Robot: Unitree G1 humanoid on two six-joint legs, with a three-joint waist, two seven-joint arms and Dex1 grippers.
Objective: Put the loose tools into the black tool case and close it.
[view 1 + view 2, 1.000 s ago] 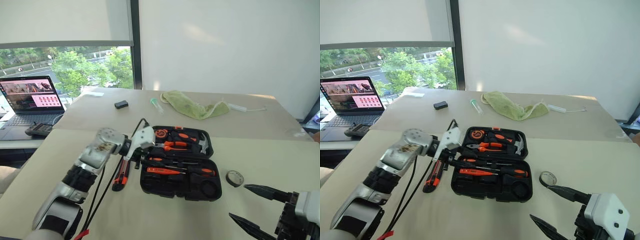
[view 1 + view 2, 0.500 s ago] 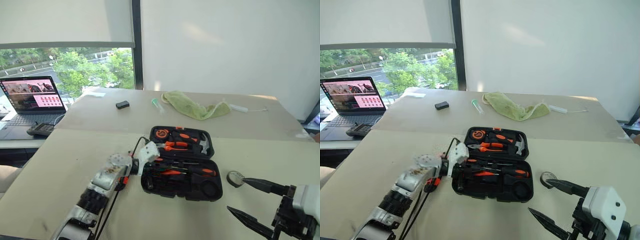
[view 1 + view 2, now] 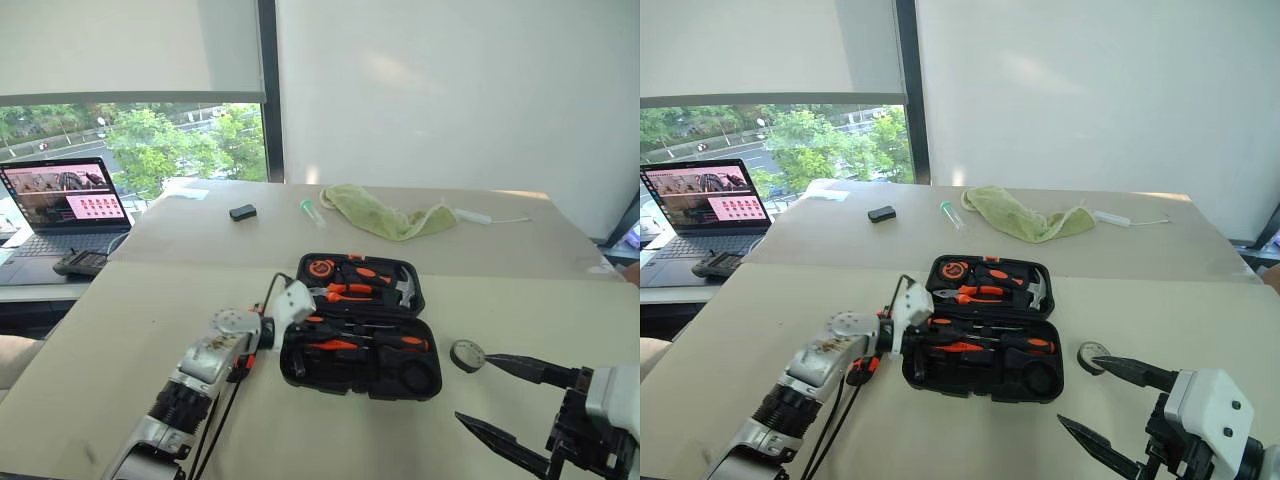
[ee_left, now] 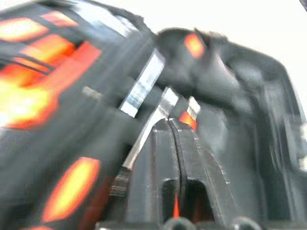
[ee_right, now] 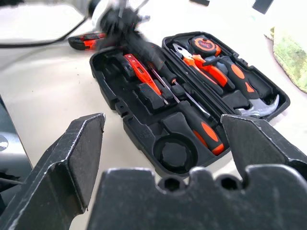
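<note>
So the black tool case (image 3: 362, 338) is lying open flat on the beige surface (image 3: 120, 330), pretty much dead centre of the head view, lid half at its 12 o'clock side. The lid holds an orange tape measure (image 3: 321, 267), orange-handled pliers (image 3: 350, 293) and a steel-headed hammer (image 3: 404, 289). The near half has a long screwdriver (image 5: 197, 120) with an orange-and-black handle sitting in its slot, plus another orange tool (image 5: 139, 73) next to it toward the case's 9 o'clock end; can't make out exactly what that one is. The left gripper (image 3: 912, 330) is right at the case's 9 o'clock edge, and in its wrist view its fingers (image 4: 165, 158) look pressed together with nothing I can make out between them, tips right over the moulded slots. The utility knife (image 5: 86, 41) is still outside the case, on the surface at about 9 o'clock from it, partly under the left arm. The right gripper (image 3: 500, 400) hangs off at the case's 4 o'clock, fingers spread wide and empty. A small round tape roll (image 3: 467, 354) sits at 3 o'clock, just beside the case. Further back there's a green cloth (image 3: 385, 213), a small black block (image 3: 242, 211) and a laptop (image 3: 60, 200) off at 10 o'clock.
</note>
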